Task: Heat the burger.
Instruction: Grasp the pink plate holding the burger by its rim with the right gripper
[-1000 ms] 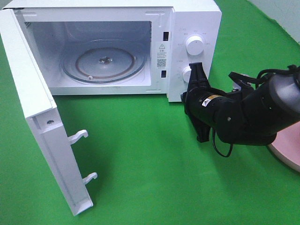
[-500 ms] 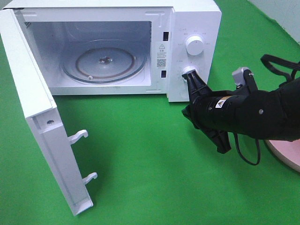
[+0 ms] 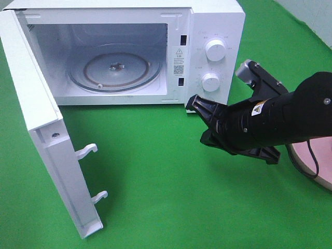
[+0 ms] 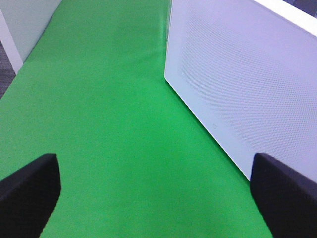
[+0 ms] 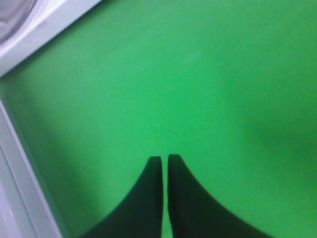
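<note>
No burger shows in any view. The white microwave point(image 3: 207, 21) stands with its door point(image 3: 36, 124) swung wide to the left, and its glass turntable point(image 3: 115, 70) is bare. My right gripper point(image 3: 193, 101) hangs shut and empty over the green cloth, just in front of the control panel's lower edge, below the lower knob point(image 3: 210, 82). The right wrist view shows its fingertips point(image 5: 164, 159) pressed together above green cloth. My left gripper point(image 4: 158, 198) is open and empty, beside the outer face of the door point(image 4: 247, 74). It does not show in the high view.
A pink plate point(image 3: 317, 168) peeks out at the right edge, mostly behind my right arm. The upper knob point(image 3: 215, 50) sits on the panel. Two door latch hooks point(image 3: 85, 151) stick out from the open door. Green cloth point(image 3: 166, 197) covers the table.
My right gripper left the lower knob and swung down and to the left, its tips now pointing at the microwave's lower front corner. The left gripper stayed open.
</note>
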You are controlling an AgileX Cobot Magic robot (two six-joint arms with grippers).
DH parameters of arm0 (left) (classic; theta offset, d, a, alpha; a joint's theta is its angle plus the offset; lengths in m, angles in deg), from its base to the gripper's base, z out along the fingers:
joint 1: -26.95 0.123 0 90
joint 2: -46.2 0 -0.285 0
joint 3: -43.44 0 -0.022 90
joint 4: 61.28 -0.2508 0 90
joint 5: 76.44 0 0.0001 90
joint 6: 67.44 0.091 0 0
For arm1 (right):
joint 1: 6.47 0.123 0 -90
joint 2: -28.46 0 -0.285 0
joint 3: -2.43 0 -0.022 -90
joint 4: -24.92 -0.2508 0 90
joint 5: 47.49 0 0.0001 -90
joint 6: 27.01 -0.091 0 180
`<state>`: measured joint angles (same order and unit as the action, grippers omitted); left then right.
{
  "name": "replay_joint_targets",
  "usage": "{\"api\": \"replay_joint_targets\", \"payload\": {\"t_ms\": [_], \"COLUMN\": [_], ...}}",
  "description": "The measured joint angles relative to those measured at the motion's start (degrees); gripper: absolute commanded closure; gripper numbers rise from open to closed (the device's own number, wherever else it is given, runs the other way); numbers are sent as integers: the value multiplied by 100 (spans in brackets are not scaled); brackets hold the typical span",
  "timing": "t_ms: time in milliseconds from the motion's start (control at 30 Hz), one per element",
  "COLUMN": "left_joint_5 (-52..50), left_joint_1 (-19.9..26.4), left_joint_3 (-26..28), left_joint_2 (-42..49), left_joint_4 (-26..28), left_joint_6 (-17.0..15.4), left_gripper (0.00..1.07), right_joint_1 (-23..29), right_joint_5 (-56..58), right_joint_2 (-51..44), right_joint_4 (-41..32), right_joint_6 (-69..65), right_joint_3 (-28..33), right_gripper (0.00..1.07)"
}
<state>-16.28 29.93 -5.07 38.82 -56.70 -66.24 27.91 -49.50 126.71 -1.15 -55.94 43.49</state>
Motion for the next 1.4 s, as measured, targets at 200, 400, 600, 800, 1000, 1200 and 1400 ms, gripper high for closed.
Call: {"api": "replay_joint_targets", "payload": {"t_ms": [200,400,600,800,1000,1200,1400], "left_joint_5": [0,0,0,0,0,0,0], "left_joint_1": [0,0,0,0,0,0,0], "left_joint_3": [0,0,0,0,0,0,0], "left_joint_2": [0,0,0,0,0,0,0], "left_joint_4": [0,0,0,0,0,0,0], "left_joint_6": [0,0,0,0,0,0,0], "left_gripper": [10,10,10,10,10,10,10], "right_joint_1": [0,0,0,-40,-458,-796,-1197], "right_joint_5": [877,1839,3380,3959,4704,4945,5008], "right_joint_2": [-286,-430,-458,-458,-458,-458,-458], "right_joint_4": [642,1444,2607,2790,2956,3163,3380], "right_joint_6": [355,361,361,521,980,1180,1576], "right_joint_3": [0,-195,-802,-1117,-1507,-1524,-1524], "right_gripper": [104,102,101,100,90,56,7]}}
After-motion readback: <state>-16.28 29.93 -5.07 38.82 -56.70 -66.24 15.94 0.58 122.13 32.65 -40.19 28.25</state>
